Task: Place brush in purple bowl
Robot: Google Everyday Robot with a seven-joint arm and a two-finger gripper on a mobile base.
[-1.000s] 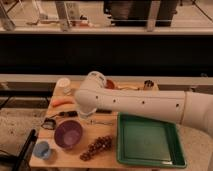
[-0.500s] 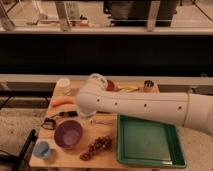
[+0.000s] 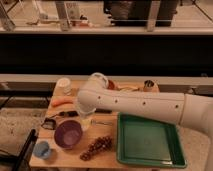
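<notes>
the gripper [image 3: 86, 121] hangs under the white arm [image 3: 145, 106], just beside the purple bowl [image 3: 68, 135]; i cannot tell if it is released or clenched. the brush [image 3: 61, 117] lies on the wooden table [image 3: 65, 158] just behind the bowl, its dark head toward the left.

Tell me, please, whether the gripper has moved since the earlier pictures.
Yes. The gripper has moved a little at the same height, ending just beside the purple bowl.
</notes>
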